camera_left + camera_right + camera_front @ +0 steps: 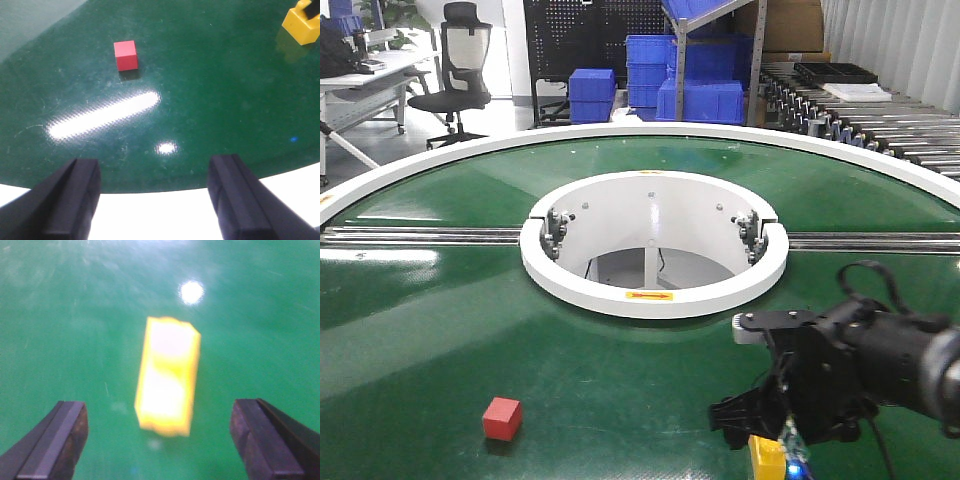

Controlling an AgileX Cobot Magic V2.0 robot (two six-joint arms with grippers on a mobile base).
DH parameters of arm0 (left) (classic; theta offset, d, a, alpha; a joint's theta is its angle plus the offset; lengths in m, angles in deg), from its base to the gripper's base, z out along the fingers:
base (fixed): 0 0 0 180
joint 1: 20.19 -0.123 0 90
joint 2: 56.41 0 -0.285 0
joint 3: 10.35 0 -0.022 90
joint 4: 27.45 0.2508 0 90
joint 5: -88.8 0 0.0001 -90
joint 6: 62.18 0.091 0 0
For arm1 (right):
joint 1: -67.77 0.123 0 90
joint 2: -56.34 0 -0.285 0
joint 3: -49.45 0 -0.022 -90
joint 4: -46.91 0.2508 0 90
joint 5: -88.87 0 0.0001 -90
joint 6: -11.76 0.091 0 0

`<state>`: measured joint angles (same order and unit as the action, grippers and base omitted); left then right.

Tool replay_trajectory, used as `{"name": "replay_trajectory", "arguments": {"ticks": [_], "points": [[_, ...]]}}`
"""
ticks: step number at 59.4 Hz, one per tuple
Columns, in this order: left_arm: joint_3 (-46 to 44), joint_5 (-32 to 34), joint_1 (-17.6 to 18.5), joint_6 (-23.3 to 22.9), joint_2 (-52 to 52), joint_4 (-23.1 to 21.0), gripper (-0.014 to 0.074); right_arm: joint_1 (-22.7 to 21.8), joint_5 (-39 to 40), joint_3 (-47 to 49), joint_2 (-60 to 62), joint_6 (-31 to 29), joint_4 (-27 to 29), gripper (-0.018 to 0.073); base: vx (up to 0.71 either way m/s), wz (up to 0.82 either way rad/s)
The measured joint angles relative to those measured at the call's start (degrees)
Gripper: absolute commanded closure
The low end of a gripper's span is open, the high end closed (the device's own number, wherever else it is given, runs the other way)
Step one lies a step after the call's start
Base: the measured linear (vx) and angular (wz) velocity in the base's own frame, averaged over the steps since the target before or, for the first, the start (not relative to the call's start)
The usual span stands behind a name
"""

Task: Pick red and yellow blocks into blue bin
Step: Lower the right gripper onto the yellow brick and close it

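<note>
The red cube [502, 418] sits on the green table near its front edge; in the left wrist view the red cube [125, 55] lies well ahead of my open left gripper [155, 172], which holds nothing. The yellow studded brick [167, 382] lies lengthwise, its near end between the wide-apart fingers of my open right gripper [160, 412], touching neither. From the front, the right gripper [767, 440] hangs over the yellow brick [767, 462] at the bottom right. The yellow brick [301, 26] also shows top right in the left wrist view. No blue bin is in view on the table.
A white ring [655, 290] surrounds the round hole in the middle of the table [440, 300]. The table's white rim [160, 210] passes under my left fingers. Blue crates [700, 100], an office chair [455, 60] and a roller conveyor [880, 120] stand beyond the table.
</note>
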<state>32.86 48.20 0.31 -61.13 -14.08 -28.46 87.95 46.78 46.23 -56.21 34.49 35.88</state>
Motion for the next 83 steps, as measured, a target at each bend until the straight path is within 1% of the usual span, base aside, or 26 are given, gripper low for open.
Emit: {"name": "replay_trajectory", "arguments": {"ticks": [6,10,17,25,28,39,43,47,53,57,63,73,77,83], "points": [[0.00,0.00,0.00,0.00,0.00,0.00,0.0041,0.05,-0.07,2.95,-4.38,0.36,-1.25,-0.0050,0.00,0.00],[0.00,0.00,0.00,0.00,0.00,0.00,0.0041,0.05,-0.34,4.16,-6.43,2.04,-2.72,-0.0043,0.00,0.00],[0.00,0.00,0.00,0.00,0.00,0.00,0.0041,0.05,-0.49,5.19,-9.02,4.46,-4.19,-0.0034,0.00,0.00],[0.00,0.00,0.00,0.00,0.00,0.00,0.0041,0.05,-0.43,5.39,-10.51,4.92,-4.82,-0.0003,0.00,0.00],[0.00,0.00,0.00,0.00,0.00,0.00,0.0041,0.05,-0.50,5.39,-10.67,4.92,-4.79,0.0023,0.00,0.00],[0.00,0.00,0.00,0.00,0.00,0.00,0.0041,0.05,-1.15,5.45,-10.85,4.81,-4.96,0.0183,0.00,0.00],[0.00,0.00,0.00,0.00,0.00,0.00,0.0041,0.05,-1.54,5.45,-10.85,4.81,-4.96,0.0228,0.00,0.00],[0.00,0.00,0.00,0.00,0.00,0.00,0.0041,0.05,-1.78,5.45,-10.85,4.74,-4.96,0.0246,0.00,0.00],[0.00,0.04,0.00,0.00,0.00,0.00,0.0041,0.05,-2.32,5.39,-9.51,4.31,-4.96,0.0245,0.00,0.00],[0.00,0.18,0.00,0.00,0.00,0.00,0.0041,0.05,-3.02,5.39,-7.75,2.96,-4.76,0.0245,0.00,0.00],[0.00,1.23,0.00,0.00,0.00,0.00,0.0041,0.05,-4.68,5.39,-2.93,-0.98,-3.03,0.0245,0.00,0.00],[0.00,1.68,0.00,0.00,0.00,0.00,0.0041,0.09,-7.08,5.11,5.86,-10.87,2.66,0.0245,0.00,0.00],[0.00,1.68,0.00,0.00,0.00,0.00,0.0041,0.09,-7.02,3.45,10.09,-14.22,4.46,0.0245,0.00,0.00],[0.00,1.68,0.00,0.00,0.00,0.00,0.0041,0.09,-5.65,-2.34,17.47,-18.68,6.59,0.0245,0.00,0.00]]}}
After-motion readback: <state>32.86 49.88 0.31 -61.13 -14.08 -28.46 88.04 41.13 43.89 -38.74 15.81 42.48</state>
